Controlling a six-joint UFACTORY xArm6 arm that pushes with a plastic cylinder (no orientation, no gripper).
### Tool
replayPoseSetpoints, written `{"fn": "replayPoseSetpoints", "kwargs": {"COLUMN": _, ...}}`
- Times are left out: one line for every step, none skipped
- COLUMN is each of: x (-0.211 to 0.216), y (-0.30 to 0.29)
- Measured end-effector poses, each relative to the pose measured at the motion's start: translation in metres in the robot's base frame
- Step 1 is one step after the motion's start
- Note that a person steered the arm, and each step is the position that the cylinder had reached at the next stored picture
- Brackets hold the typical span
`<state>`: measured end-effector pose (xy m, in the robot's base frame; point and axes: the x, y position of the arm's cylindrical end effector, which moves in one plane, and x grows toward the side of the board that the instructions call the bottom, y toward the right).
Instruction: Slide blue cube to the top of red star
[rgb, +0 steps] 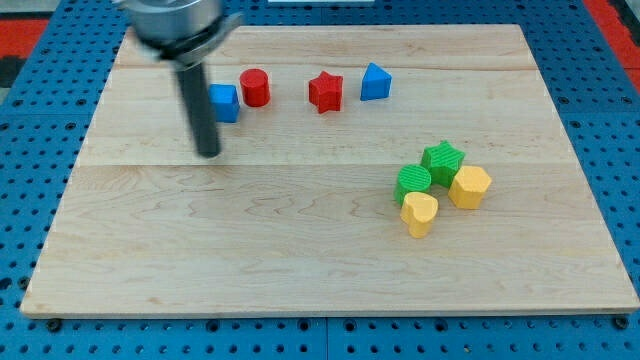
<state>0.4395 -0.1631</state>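
Nearest the camera lies the bare front edge of the pale wooden board (300, 300), smooth, with faint plank seams, resting on a blue pegboard surface (40, 120) dotted with holes. Toward four o'clock from the board's centre sits a tight cluster: a yellow heart (419, 212) closest to me, a yellow hexagon (470, 186) beside it, a green cylinder (412, 182) and a green star (443, 158) behind, all touching or nearly so, with ribbed sides. Along the far part of the board, from ten to one o'clock, runs a loose row: the blue cube (224, 102), a red cylinder (255, 87) just beside it, then the red star (325, 91), then a blue block with a peaked top (375, 81). My tool is a straight dark rod with no jaws to open or close, so it holds nothing. My tip (208, 153) rests on the wood at about seven o'clock from the blue cube, close to it; the rod's shaft crosses the cube's left edge in the view, so I cannot tell whether they touch. The cube lies at nine o'clock from the red star, with the red cylinder between them. I judge the cube must travel toward two o'clock, passing behind the cylinder, to finish at twelve o'clock from the star.
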Motion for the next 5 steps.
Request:
{"fn": "replayPoseSetpoints", "kwargs": {"x": -0.043, "y": -0.019}}
{"fn": "replayPoseSetpoints", "kwargs": {"x": -0.078, "y": 0.017}}
{"fn": "replayPoseSetpoints", "kwargs": {"x": -0.082, "y": 0.145}}
{"fn": "replayPoseSetpoints", "kwargs": {"x": -0.012, "y": 0.116}}
{"fn": "replayPoseSetpoints", "kwargs": {"x": -0.009, "y": 0.064}}
